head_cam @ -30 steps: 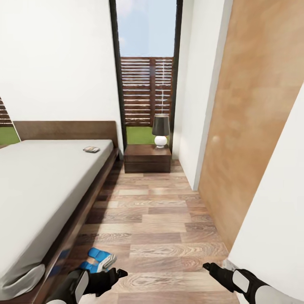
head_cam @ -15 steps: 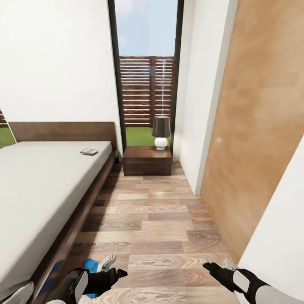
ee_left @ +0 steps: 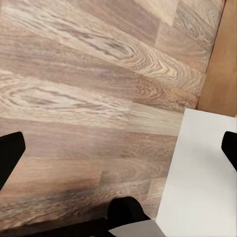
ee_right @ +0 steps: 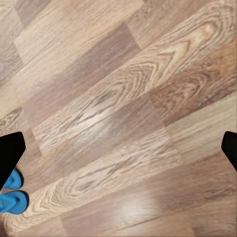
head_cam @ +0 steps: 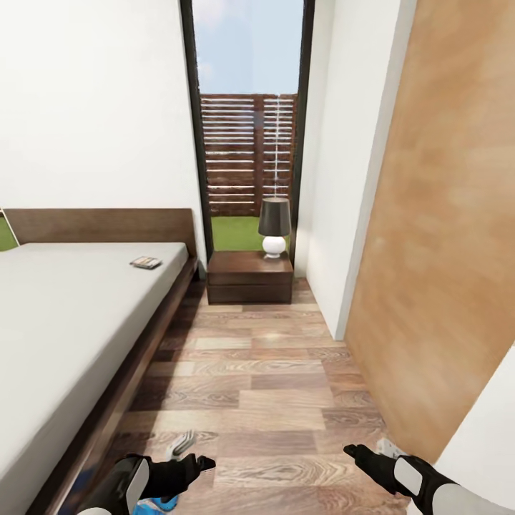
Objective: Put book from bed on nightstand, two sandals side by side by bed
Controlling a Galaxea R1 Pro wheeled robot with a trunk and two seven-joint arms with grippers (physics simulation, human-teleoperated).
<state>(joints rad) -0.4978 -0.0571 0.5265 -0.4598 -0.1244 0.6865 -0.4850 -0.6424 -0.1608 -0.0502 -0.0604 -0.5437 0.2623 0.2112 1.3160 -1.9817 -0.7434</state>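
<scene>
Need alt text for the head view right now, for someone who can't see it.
A book lies on the bed at left, near its headboard. Ahead, a nightstand carries a lamp; both grippers, left and right, hover over the wood floor.

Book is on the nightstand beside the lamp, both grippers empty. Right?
Not quite. In the head view the book lies on the bed, near the headboard; the nightstand carries just the lamp. The rest holds: left gripper and right gripper are both open, holding nothing.
</scene>
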